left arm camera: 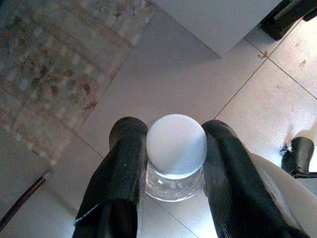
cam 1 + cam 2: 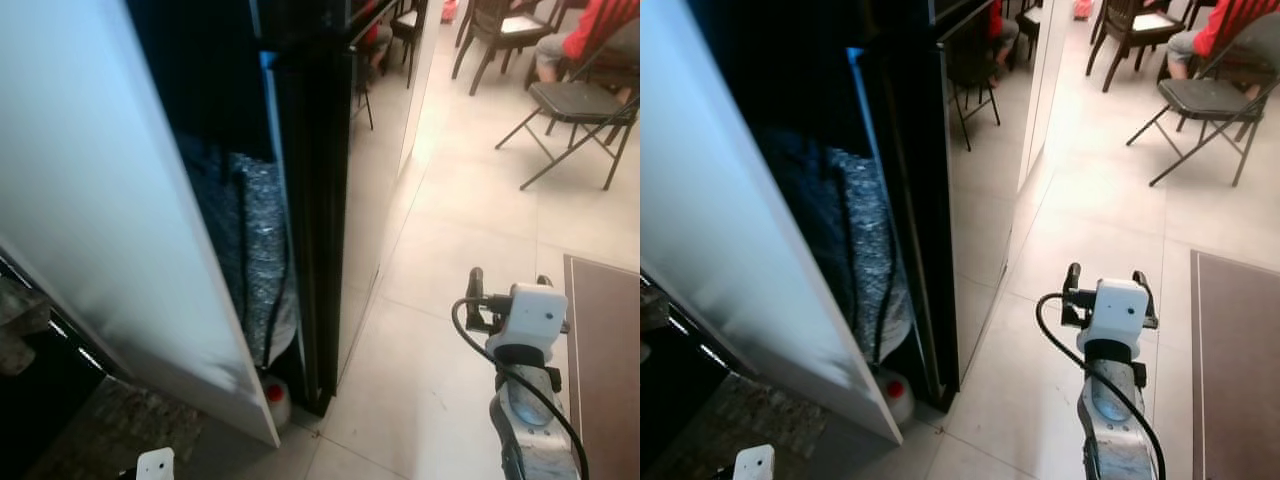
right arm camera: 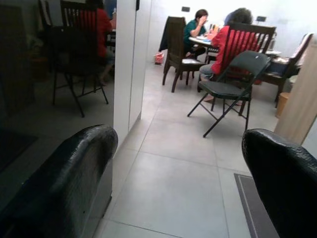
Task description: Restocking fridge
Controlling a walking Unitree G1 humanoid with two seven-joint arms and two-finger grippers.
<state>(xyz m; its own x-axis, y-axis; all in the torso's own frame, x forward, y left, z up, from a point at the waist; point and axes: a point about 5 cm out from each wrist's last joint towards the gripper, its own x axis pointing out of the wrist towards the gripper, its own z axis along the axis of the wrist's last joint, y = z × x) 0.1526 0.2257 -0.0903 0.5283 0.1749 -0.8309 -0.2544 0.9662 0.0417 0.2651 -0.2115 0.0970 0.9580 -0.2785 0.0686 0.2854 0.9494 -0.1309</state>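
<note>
Left gripper (image 1: 176, 163) clamped on jar (image 1: 176, 153), white lid up, held over tiled floor (image 1: 188, 74) near mat (image 1: 54, 64). Right gripper (image 3: 178, 183) spread wide, holding nothing, beside black fridge (image 2: 920, 180). Folding chair (image 3: 228, 91) ahead.

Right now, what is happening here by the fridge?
The robot stands beside the tall black fridge, whose white door is open. Its left end effector is closed on a clear jar with a white ribbed lid, held above the tiled floor. The right end effector is open and holds nothing.
</note>
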